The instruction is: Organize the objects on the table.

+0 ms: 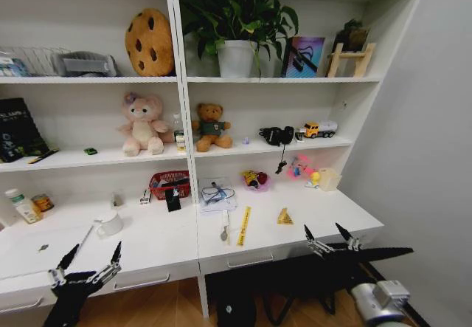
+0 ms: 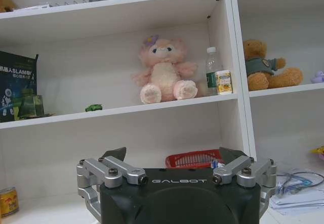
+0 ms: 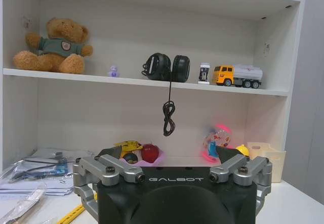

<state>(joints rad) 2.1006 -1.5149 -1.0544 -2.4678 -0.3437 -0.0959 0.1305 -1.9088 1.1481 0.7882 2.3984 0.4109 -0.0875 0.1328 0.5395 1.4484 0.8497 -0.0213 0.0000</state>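
R gripper point(image 1: 333, 237) jaws spread, empty | yellow ruler point(image 1: 244, 226) on table point(image 1: 324, 216), at its 10 o'clock, long axis 12–6 | R arm nearer | L gripper point(image 1: 91, 262) spread, empty, front edge

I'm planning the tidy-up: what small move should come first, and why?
Probably reach the right pincer forward to the yellow ruler. Both pincers hang open and empty at the table's front edge, and the ruler lies loose nearest the right one.

On your white desk point(image 1: 169, 249), the red mesh basket point(image 1: 169, 184) sits at the back edge; the yellow ruler point(image 1: 244, 226) lies right of it, nearer the front edge.
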